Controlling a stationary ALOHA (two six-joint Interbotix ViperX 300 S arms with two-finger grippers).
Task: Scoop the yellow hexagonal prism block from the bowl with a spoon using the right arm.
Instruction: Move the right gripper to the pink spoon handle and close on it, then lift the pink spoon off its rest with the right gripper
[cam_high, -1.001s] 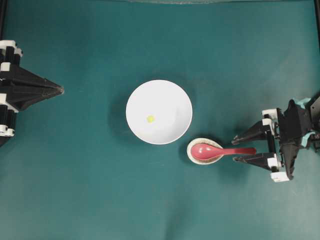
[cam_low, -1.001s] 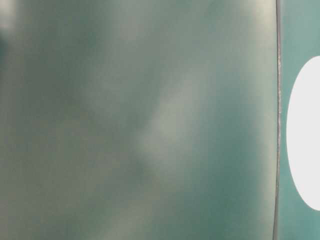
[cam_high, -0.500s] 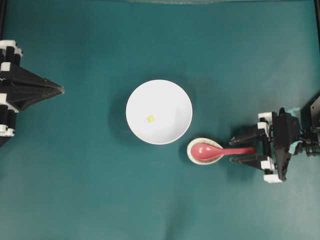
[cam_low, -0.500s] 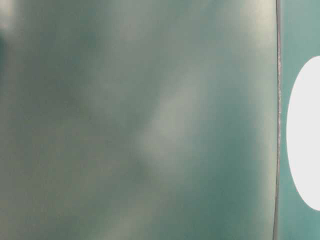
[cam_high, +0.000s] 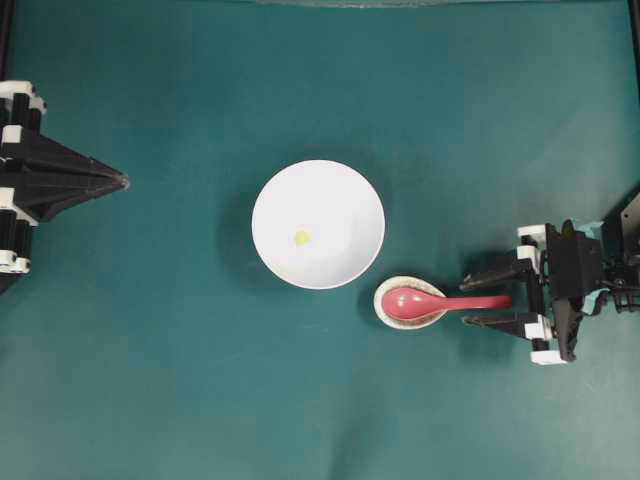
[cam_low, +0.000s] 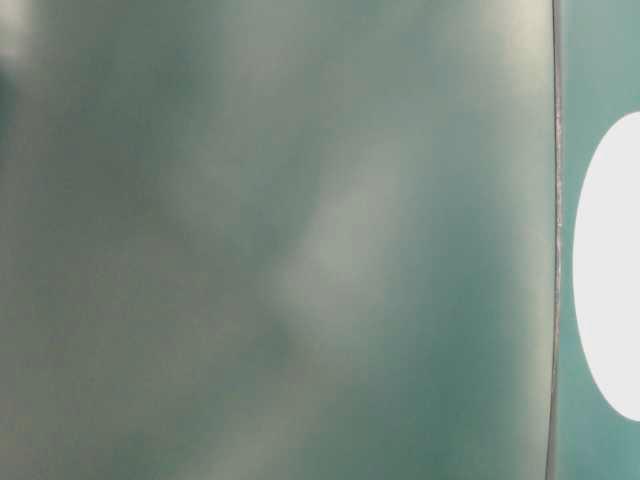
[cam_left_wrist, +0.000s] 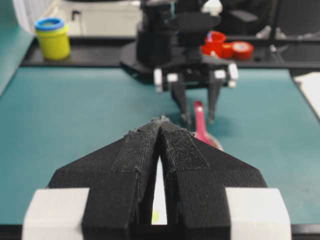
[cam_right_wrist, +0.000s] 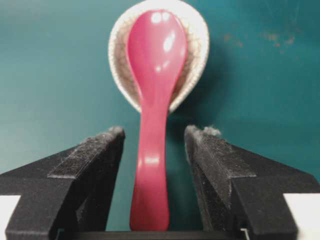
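Note:
A tiny yellow hexagonal prism block (cam_high: 301, 238) lies inside the white bowl (cam_high: 345, 195) at the table's middle. The pink-red spoon (cam_high: 440, 301) rests with its scoop in a small speckled dish (cam_high: 381, 309), its handle pointing right. My right gripper (cam_high: 468, 300) is open, one finger on each side of the handle without touching it. In the right wrist view the spoon (cam_right_wrist: 152, 60) runs up between the fingers of that gripper (cam_right_wrist: 155, 132). My left gripper (cam_high: 122, 180) stays shut and empty at the far left. Through its slit the left wrist view shows the bowl (cam_left_wrist: 159, 190) and block (cam_left_wrist: 155, 216).
The speckled dish (cam_right_wrist: 197, 55) sits just below and right of the bowl, nearly touching it. Beyond the table's far edge stand a yellow jar with a blue lid (cam_left_wrist: 52, 37) and red tape rolls (cam_left_wrist: 232, 49). The table-level view is blurred; only the bowl (cam_low: 610, 270) shows.
My right gripper has sunk and shifted slightly, so its fingers now straddle the spoon's handle. The spoon, the bowl, the block and the left arm have not moved.

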